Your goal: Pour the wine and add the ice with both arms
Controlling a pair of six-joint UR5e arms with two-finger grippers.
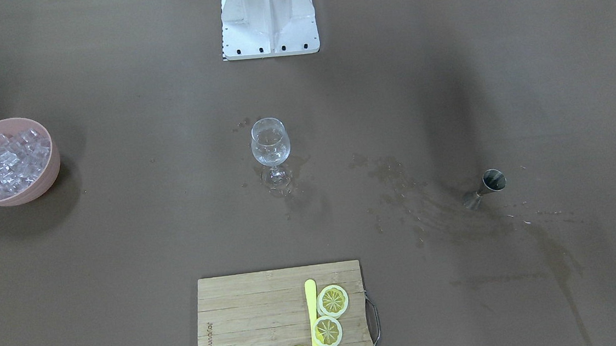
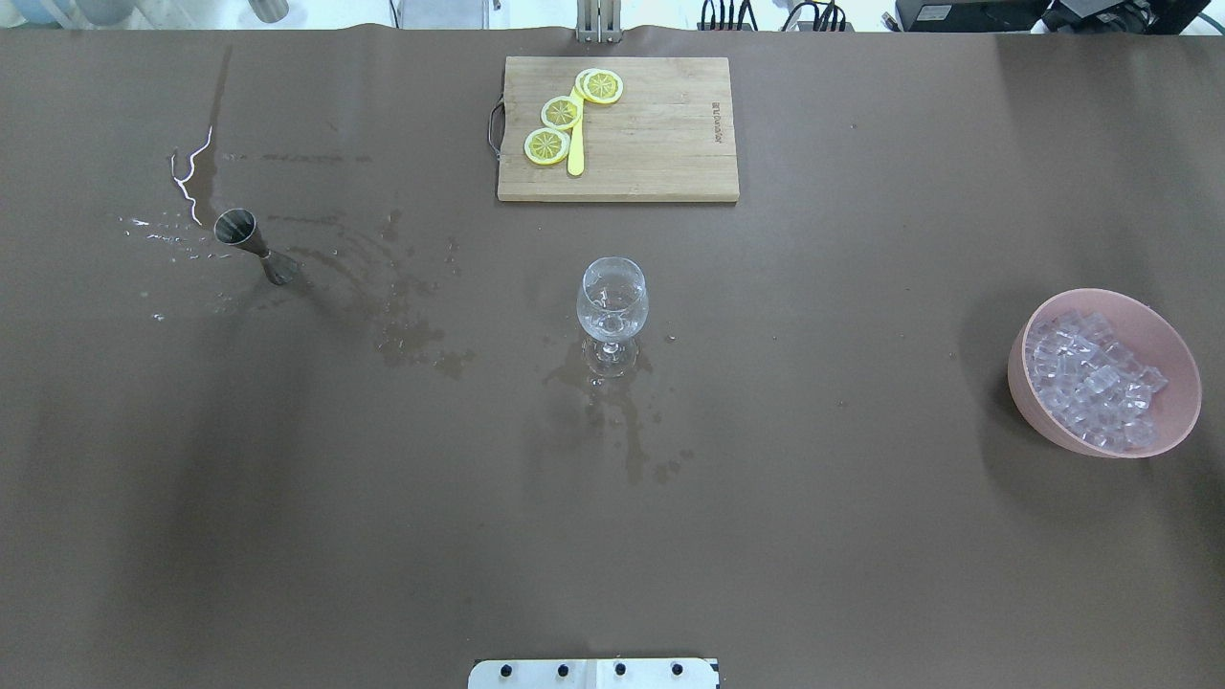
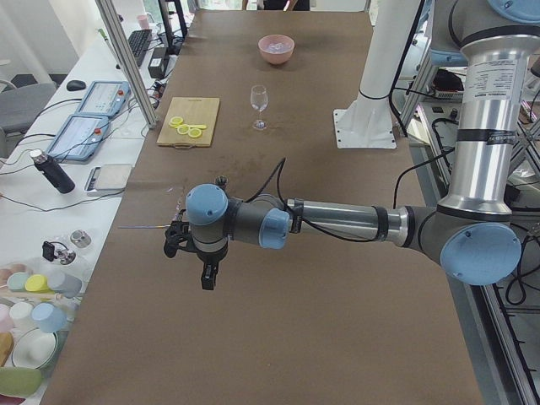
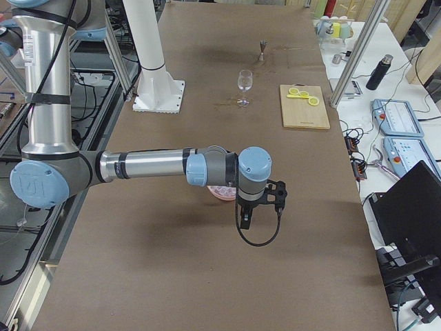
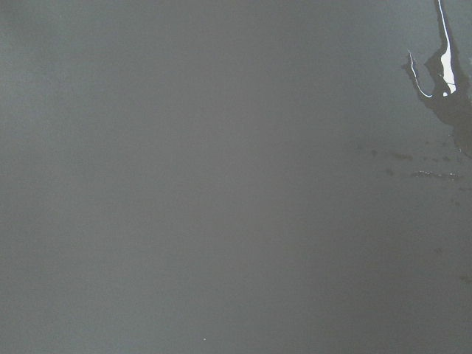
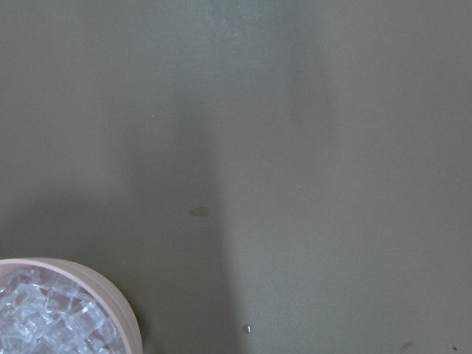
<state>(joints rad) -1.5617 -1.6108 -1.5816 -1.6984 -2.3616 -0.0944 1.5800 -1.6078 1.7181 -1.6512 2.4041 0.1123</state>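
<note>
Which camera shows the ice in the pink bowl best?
Overhead exterior: the ice lies exposed in the pink bowl, cubes distinct. Front-facing comes close; right wrist catches a corner; side views show it tiny or hidden.

We saw a wooden cutting board with a metal handle at the far edge of the brown table cover, lemon slices lying on it along a yellow stick, dark wet stains nearer mid-table, and a white base block
</note>
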